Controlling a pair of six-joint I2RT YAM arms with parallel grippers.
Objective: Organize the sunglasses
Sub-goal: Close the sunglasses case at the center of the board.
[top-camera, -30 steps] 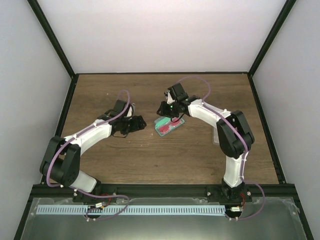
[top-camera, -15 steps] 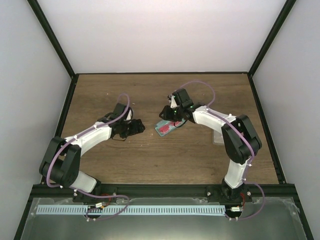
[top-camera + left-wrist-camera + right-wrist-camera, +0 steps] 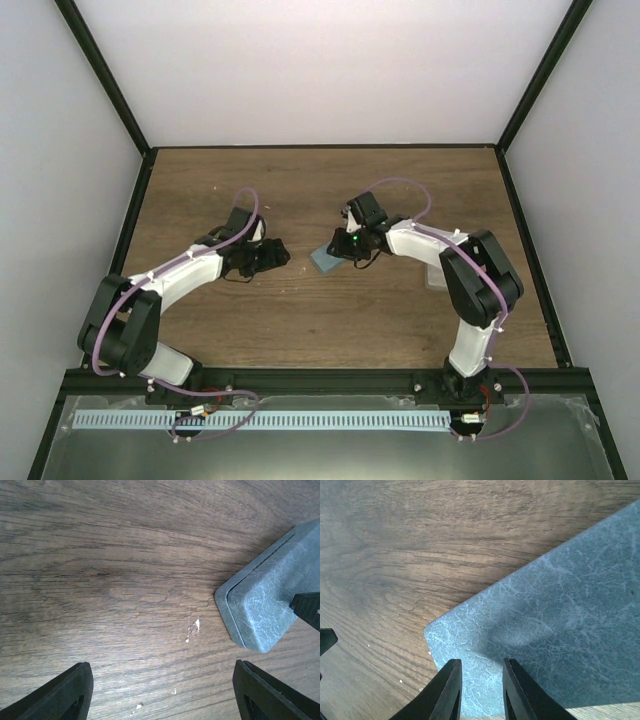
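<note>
The right pincer (image 3: 481, 666) is narrow, its jaws a slight gap apart with nothing between them; it points down at the case (image 3: 545, 605), tips over the lid near one corner, which reads as a press to shut the lid rather than a grip; whether the tips touch the lid cannot be told. The case lies flat on the desk (image 3: 300, 320), its two halves together along a thin seam, so it looks closed. The left pincer (image 3: 162, 669) is wide and empty; it hangs low over bare desk just beside the case's rounded end, apart from it; likely it waits there to steady the case should it slide under the push. From above, the two pincers face each other about mid-desk with the case between them, the right arm reaching in over it. The sunglasses are not in view in any picture; if a pair is stowed, it is inside the closed case, but that cannot be seen. Judged so, one stowing step seems near done; next would be to lift the right pincer clear and check that the lid holds.
</note>
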